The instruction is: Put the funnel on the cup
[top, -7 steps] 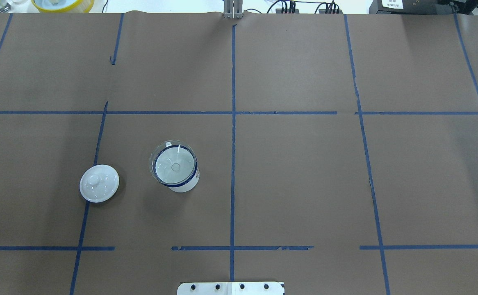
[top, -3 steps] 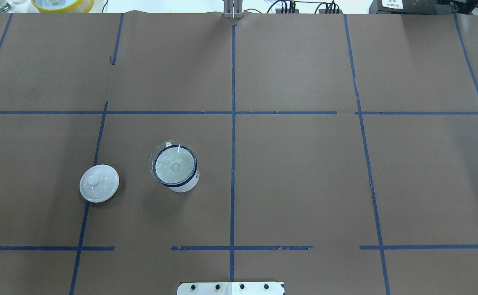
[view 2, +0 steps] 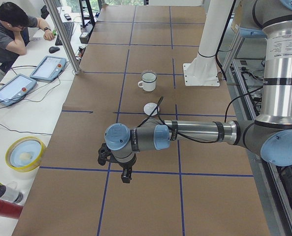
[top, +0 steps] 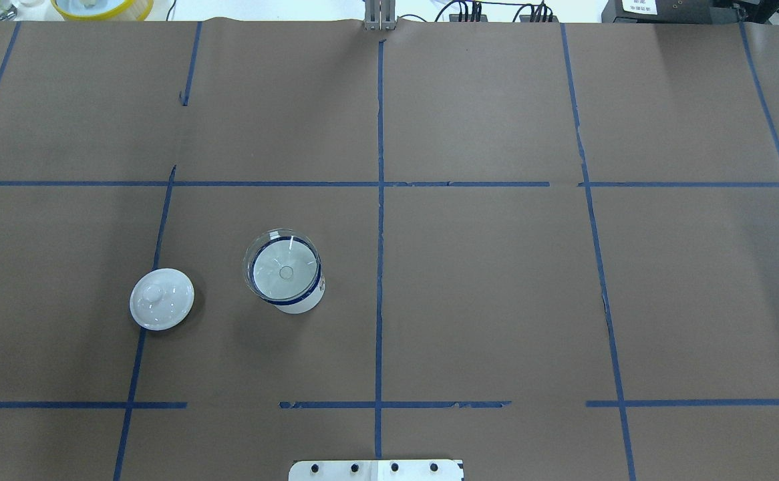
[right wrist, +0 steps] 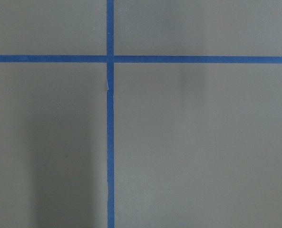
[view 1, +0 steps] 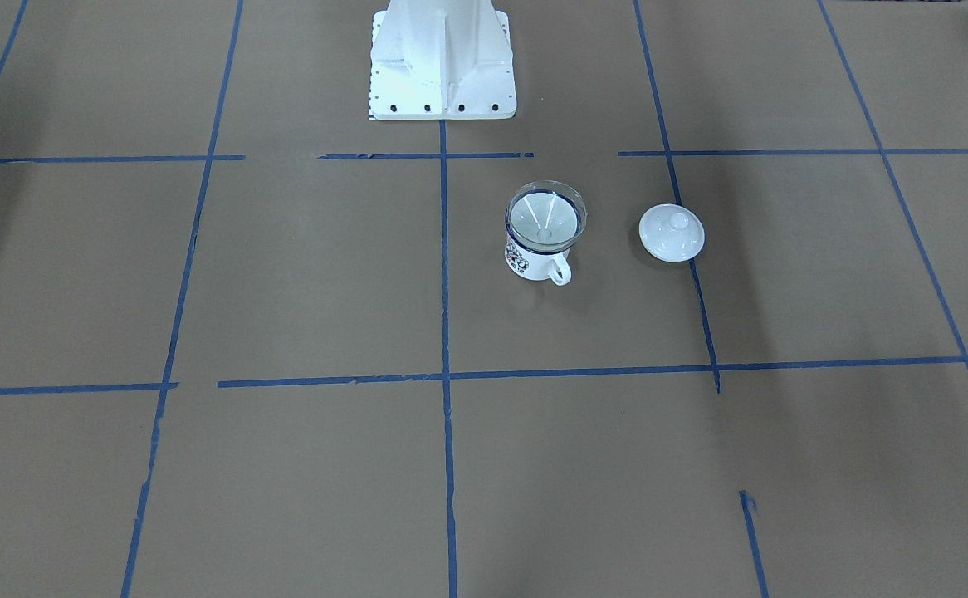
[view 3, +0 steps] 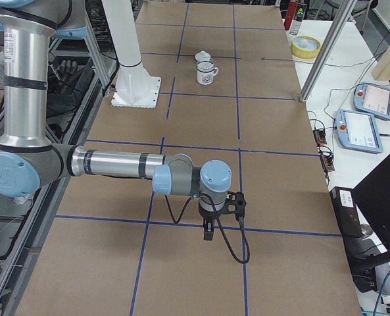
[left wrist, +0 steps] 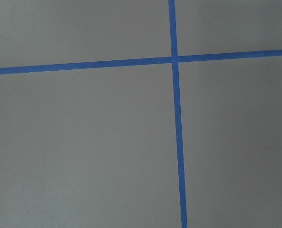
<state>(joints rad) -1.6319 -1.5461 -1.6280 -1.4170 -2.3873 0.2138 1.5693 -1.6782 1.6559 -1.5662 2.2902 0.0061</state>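
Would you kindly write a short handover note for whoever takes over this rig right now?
Left gripper: hangs over bare table near the robot's left end, far from the cup. It holds nothing I can see; open or shut cannot be told.
Right gripper: the same near the right end; state cannot be told.
Things: the funnel sits upright in the mouth of the cup, left of the centre line. The lid lies apart, further left.
Done: the funnel is on the cup and nothing is touching it.
Left: seemingly nothing; perhaps check that the funnel sits level.
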